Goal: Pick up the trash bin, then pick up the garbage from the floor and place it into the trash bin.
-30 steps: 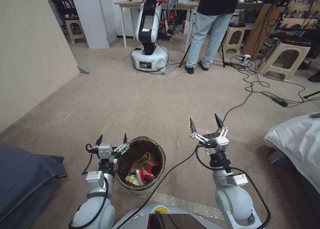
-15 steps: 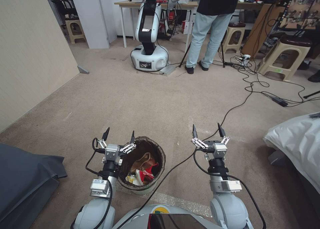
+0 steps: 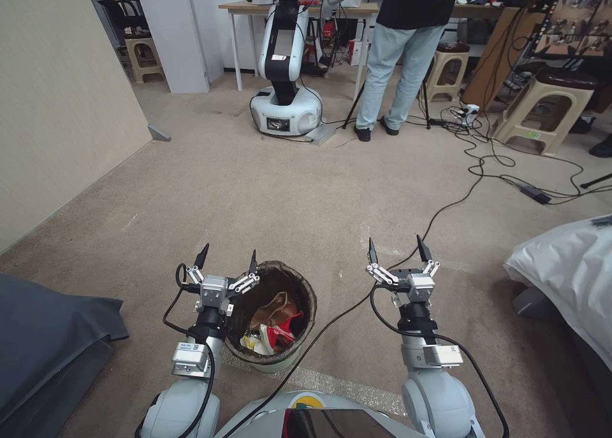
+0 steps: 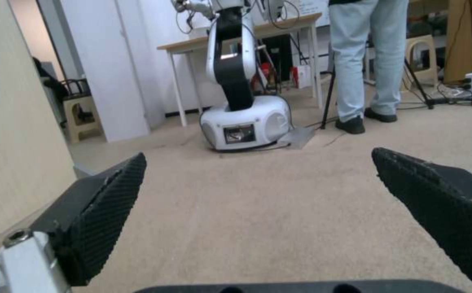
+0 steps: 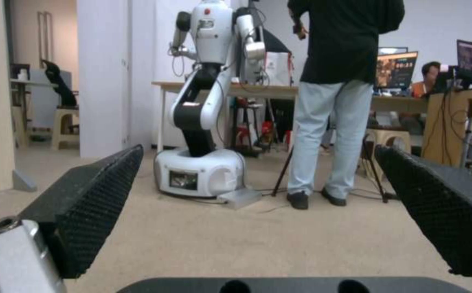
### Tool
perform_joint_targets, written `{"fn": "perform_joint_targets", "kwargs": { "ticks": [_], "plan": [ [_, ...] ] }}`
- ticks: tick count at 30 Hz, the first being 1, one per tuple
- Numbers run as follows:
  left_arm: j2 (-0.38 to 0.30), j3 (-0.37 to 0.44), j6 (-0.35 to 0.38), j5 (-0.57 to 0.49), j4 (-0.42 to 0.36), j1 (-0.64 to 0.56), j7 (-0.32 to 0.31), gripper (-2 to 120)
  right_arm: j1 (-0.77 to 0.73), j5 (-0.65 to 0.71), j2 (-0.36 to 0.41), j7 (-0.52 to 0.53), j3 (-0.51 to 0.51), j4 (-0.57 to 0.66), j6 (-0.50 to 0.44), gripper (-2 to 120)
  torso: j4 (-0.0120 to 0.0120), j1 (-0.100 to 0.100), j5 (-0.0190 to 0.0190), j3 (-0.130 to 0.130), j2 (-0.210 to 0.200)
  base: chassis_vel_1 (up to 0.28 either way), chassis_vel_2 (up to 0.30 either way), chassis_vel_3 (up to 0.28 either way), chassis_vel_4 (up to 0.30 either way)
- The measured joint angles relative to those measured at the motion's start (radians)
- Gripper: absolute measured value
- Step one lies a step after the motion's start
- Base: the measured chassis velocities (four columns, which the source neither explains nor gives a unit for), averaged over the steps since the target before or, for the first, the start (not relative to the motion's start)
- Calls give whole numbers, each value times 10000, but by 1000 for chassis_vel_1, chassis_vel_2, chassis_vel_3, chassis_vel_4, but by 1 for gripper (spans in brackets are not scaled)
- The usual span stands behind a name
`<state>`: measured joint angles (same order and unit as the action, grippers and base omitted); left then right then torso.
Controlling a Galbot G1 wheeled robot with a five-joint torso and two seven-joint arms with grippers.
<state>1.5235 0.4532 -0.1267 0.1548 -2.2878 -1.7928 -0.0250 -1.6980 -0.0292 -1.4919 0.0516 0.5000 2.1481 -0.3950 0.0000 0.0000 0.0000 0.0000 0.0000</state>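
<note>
Head view: left gripper (image 3: 227, 259) and right gripper (image 3: 396, 248), fingers spread, unmoved beside the trash bin (image 3: 273, 360).

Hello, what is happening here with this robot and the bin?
The robot stands over the trash bin on the carpet. The bin holds garbage: brown paper and red-and-white pieces. The left gripper is open just beside the bin's rim, not holding it. The right gripper is open and empty, off to the bin's right.
</note>
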Motion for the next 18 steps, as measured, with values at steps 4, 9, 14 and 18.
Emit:
{"fn": "perform_joint_targets", "kwargs": {
  "ticks": [4,9,14,18],
  "plan": [
    [0,0,14,-10,0,0,-6,100,1,2,2,-2,1,3,-3,100,0,0,0,0,0,0,0,0,0],
    [-1,-2,23,-18,1,0,-12,100,3,4,4,-5,1,5,-6,100,0,0,0,0,0,0,0,0,0],
    [-1,-2,33,-27,0,1,-18,100,6,5,7,-8,1,7,-9,100,0,0,0,0,0,0,0,0,0],
    [-2,-3,38,-31,1,1,-22,100,6,5,10,-10,1,8,-10,100,0,0,0,0,0,0,0,0,0]
  ]
}}
